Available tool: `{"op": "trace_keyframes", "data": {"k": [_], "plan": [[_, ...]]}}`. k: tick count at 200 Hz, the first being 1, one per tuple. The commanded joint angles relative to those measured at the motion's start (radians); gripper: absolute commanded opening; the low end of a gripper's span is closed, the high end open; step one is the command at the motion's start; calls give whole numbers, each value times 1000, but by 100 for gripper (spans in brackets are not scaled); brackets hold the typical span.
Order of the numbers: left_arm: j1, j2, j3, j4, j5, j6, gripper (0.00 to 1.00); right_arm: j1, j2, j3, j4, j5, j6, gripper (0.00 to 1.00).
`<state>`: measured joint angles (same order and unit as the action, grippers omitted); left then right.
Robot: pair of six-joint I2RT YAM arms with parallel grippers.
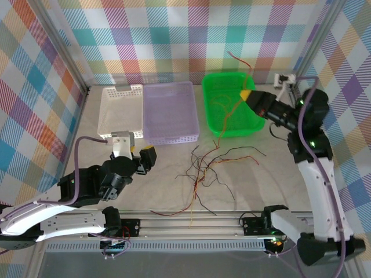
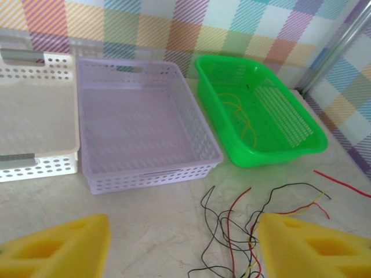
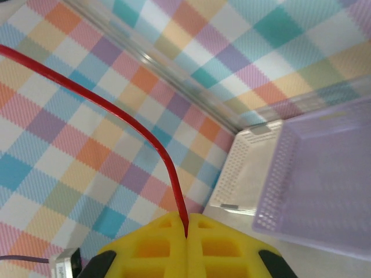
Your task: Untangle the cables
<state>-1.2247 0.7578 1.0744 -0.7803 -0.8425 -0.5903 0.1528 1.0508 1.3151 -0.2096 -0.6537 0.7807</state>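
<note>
A loose tangle of thin red, black and orange-yellow cables (image 1: 207, 168) lies on the table in front of the baskets; in the left wrist view the same cables (image 2: 249, 226) lie beside the right finger. My left gripper (image 1: 142, 156) (image 2: 182, 249) hovers left of the tangle, open, with nothing between its yellow fingers. My right gripper (image 1: 247, 94) (image 3: 186, 234) is raised over the green basket (image 1: 255, 124), shut on a single red cable (image 3: 116, 110) that arcs up from the pads. An orange-yellow cable (image 2: 243, 119) lies inside the green basket (image 2: 301, 147).
A lilac basket (image 1: 171, 138) (image 2: 151, 174) stands left of the green one, and a white basket (image 1: 120, 90) (image 2: 40, 165) further left. Checked walls with aluminium posts enclose the table. A rail runs along the near edge between the arm bases.
</note>
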Motion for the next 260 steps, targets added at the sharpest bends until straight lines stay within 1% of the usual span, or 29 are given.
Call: {"op": "trace_keyframes", "data": {"k": [1,35,41,65,82,115,136,161,185,196,217,228,245,260], "plan": [[13,-15,-23,-46,-33,20,80,116,141,114,12,101,-121,0],[29,-13,-29,-123,-85,73,98,206,397,286,48,163,-176,0],[35,-7,-30,-135,-97,87,100,220,439,322,53,167,-189,0],[72,21,-38,-167,-113,159,100,262,633,464,44,195,-231,0],[105,28,-64,-172,-112,194,100,277,745,527,46,213,-248,0],[153,-49,-155,-102,-138,218,100,321,946,618,51,273,-314,0],[172,-95,-163,-77,-132,235,100,353,1041,640,40,335,-362,0],[185,-122,-179,-89,-134,242,100,384,1104,587,77,411,-376,0],[188,-130,-188,-93,-130,242,100,410,1184,599,14,500,-397,0],[189,-125,-190,-90,-124,247,100,416,1214,601,3,499,-399,0],[196,-98,-192,-85,-104,253,100,433,1261,635,-48,548,-405,0],[203,-79,-189,-85,-88,254,100,439,1308,701,-128,577,-402,0],[214,-58,-188,-81,-70,259,100,439,1392,853,-283,607,-396,0],[226,-55,-188,-77,-53,262,100,439,1437,937,-369,642,-378,0]]}}
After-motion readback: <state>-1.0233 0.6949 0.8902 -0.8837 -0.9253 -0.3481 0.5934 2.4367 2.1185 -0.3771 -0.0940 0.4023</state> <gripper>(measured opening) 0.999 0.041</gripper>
